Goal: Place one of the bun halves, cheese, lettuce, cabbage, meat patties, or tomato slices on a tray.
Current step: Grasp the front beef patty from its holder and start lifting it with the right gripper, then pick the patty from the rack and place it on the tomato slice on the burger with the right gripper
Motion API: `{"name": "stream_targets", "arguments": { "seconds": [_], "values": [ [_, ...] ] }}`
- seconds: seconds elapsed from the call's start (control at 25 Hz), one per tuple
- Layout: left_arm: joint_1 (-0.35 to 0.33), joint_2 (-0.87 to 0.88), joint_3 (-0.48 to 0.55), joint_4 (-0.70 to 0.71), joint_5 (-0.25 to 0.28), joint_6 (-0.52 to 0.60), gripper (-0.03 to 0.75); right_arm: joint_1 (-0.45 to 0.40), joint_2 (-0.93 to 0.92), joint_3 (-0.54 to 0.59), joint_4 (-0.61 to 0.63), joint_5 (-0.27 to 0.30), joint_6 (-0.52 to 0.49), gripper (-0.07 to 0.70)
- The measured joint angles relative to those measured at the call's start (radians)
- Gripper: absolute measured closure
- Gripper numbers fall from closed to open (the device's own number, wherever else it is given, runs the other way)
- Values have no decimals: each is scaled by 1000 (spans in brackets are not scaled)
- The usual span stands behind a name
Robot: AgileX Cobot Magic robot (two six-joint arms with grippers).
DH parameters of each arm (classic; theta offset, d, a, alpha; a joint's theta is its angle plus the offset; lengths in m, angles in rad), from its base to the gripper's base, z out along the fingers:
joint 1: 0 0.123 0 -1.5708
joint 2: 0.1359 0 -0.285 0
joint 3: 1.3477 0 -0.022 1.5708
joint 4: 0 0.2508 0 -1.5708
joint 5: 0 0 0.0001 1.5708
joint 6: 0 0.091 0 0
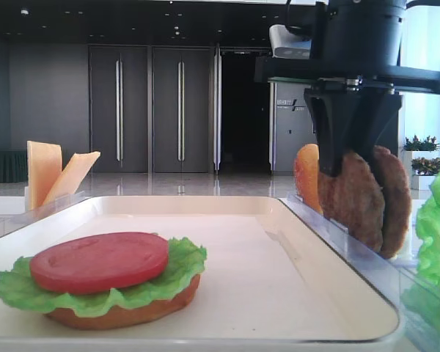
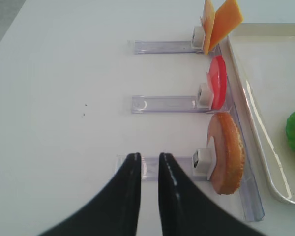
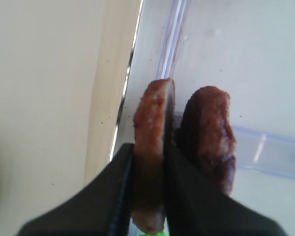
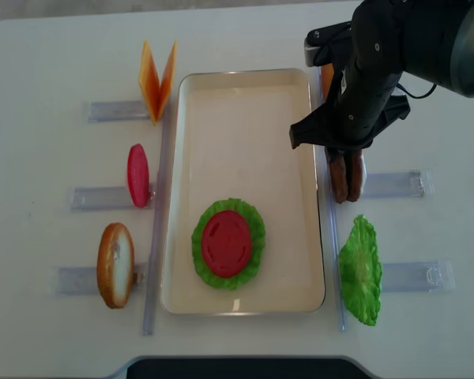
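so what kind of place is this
Likely a robot test bench in a lobby-like hall: toy burger parts stand in clear plastic racks around a tray on a white table, with tall dark doors behind.

A: Where is open room on the tray (image 4: 245, 99)?
B: Its far half lies bare.
A: What blocks the near half?
B: A tomato slice (image 4: 227, 242) on lettuce (image 4: 255, 225), near the middle.

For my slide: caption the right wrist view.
Right gripper clamps one of two upright meat patties beside the tray.
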Motion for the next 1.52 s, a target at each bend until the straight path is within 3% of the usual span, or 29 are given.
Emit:
{"name": "stream_targets", "arguments": {
  "seconds": [0.56, 1.0, 1.36, 1.52],
  "values": [
    [0, 0, 0, 0, 0, 0, 622, 0, -114, -1, -7, 39, 0, 483],
    [0, 0, 0, 0, 0, 0, 622, 0, -291, -8, -1, 119, 0, 484],
    [0, 0, 0, 0, 0, 0, 622, 0, -303, -8, 16, 165, 0, 485],
    [0, 0, 0, 0, 0, 0, 622, 1, -303, -8, 54, 215, 0, 485]
  ]
}}
